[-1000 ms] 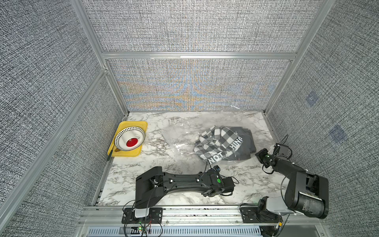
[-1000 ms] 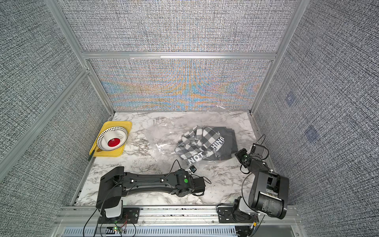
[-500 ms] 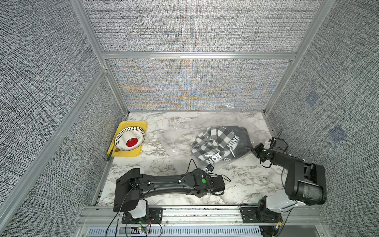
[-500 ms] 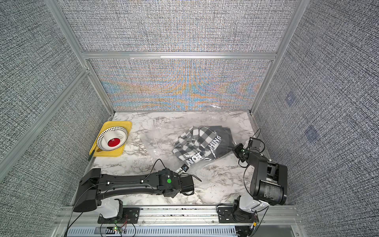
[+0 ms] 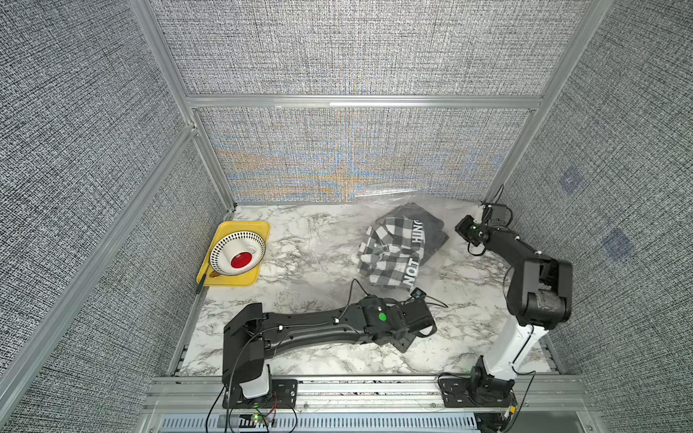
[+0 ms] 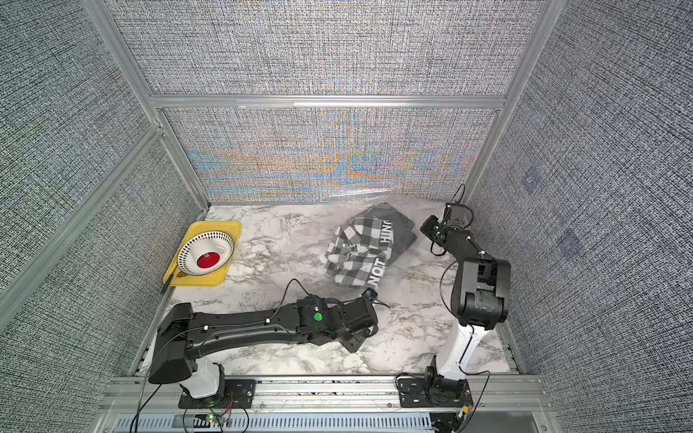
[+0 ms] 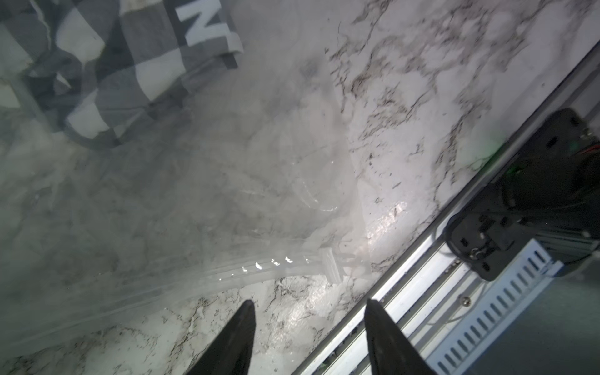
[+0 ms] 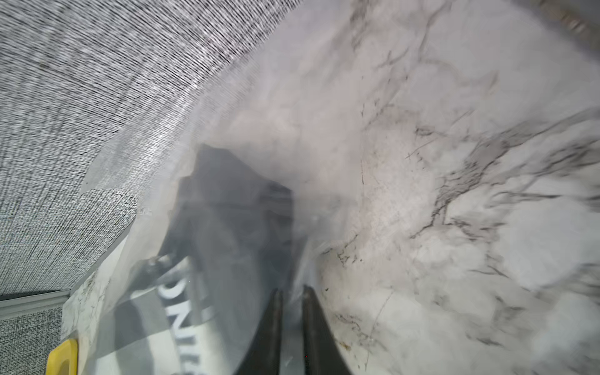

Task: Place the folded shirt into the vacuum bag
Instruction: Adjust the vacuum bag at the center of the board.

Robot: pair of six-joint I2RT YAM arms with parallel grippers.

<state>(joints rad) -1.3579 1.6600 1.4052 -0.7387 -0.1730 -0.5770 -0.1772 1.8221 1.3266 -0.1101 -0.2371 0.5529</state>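
The folded shirt point(image 5: 397, 251), black-and-white check with white lettering, lies inside the clear vacuum bag point(image 5: 326, 243) at the back right of the marble table, as both top views show. In the left wrist view my left gripper point(image 7: 310, 305) stands open over bare marble, just short of the bag's zip edge point(image 7: 227, 276) and its white clip point(image 7: 331, 266). In a top view it point(image 5: 423, 322) sits in front of the shirt. My right gripper point(image 5: 465, 228) is at the bag's right side near the back corner. Its fingers point(image 8: 290, 292) stand a narrow gap apart, with bag film between them.
A yellow tray point(image 5: 225, 279) with a white dotted bowl point(image 5: 236, 255) holding something red stands at the left wall. The aluminium front rail point(image 5: 356, 386) carries both arm bases. The bag's far edge curls up against the back wall point(image 5: 356, 157).
The bag with the shirt has shifted toward the back right. My right gripper moved back with it and parted slightly. My left gripper opened and let go of the bag's edge.
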